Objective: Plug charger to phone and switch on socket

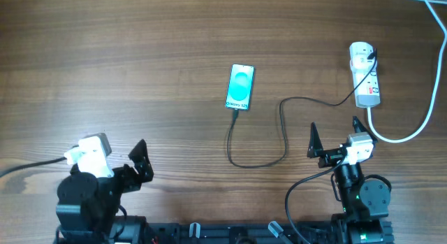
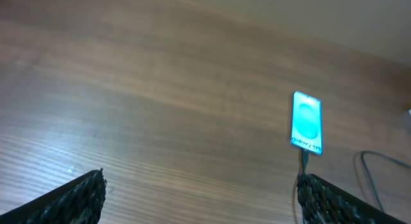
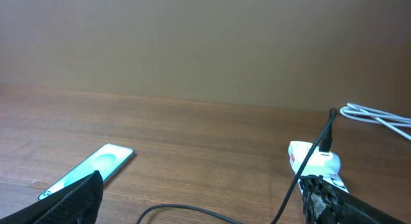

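Note:
The phone (image 1: 240, 87) lies flat mid-table with its cyan-teal screen lit; it also shows in the left wrist view (image 2: 306, 121) and the right wrist view (image 3: 90, 172). The thin black charger cable (image 1: 283, 128) runs from the phone's lower edge in a loop to a plug in the white socket strip (image 1: 364, 74) at the far right, also seen in the right wrist view (image 3: 316, 160). My left gripper (image 1: 140, 163) is open and empty near the front left. My right gripper (image 1: 335, 140) is open and empty, in front of the socket.
The socket's thick white lead (image 1: 419, 125) loops along the right edge of the table. Black base cables run at the front edge by both arm bases. The wooden tabletop (image 1: 126, 69) is bare at left and back.

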Robot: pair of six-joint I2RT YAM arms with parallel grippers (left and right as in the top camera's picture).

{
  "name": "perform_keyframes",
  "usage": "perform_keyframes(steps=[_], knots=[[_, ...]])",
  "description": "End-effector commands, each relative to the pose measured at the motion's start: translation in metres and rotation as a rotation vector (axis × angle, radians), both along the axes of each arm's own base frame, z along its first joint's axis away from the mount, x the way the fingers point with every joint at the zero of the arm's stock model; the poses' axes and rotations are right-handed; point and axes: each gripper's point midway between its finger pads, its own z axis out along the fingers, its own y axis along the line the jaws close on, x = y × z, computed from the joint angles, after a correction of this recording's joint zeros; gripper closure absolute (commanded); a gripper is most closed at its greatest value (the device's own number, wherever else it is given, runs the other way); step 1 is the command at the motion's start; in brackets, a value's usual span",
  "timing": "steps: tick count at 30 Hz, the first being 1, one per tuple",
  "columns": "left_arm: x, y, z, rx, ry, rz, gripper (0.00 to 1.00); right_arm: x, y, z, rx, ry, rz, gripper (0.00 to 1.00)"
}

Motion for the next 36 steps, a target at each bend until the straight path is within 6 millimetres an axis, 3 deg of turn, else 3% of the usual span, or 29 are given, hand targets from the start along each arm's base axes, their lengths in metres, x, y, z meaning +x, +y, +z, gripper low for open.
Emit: perform_keyframes(steps=[1, 5, 14, 28, 32, 34, 36], knots=[[0.002, -0.012, -0.01, 0.054, -0.077, -0.118, 0.0, 0.0, -0.001, 0.002, 0.017, -0.009, -0.007, 0.0], [0.01, -0.015, -0.027, 0.048, -0.143, -0.137, 0.0, 0.0, -0.001, 0.002, 0.017, -0.009, -0.007, 0.0], [0.031, -0.017, -0.038, 0.033, -0.327, -0.136, 0.0, 0.0, -0.001, 0.002, 0.017, -0.009, -0.007, 0.0], [0.058, -0.016, -0.015, 0.062, -0.687, -0.13, 0.0, 0.0, -0.001, 0.002, 0.017, -0.009, -0.008, 0.0], [0.059, -0.01, -0.014, 0.065, -0.688, -0.095, 0.0, 0.0, -0.001, 0.002, 0.017, -0.009, -0.008, 0.0], [0.06, -0.01, -0.022, 0.062, -0.654, -0.097, 0.0, 0.0, -0.001, 0.002, 0.017, -0.009, -0.008, 0.0], [0.062, -0.01, -0.048, 0.059, -0.549, -0.1, 0.0, 0.0, -0.001, 0.002, 0.017, -0.009, -0.007, 0.0]])
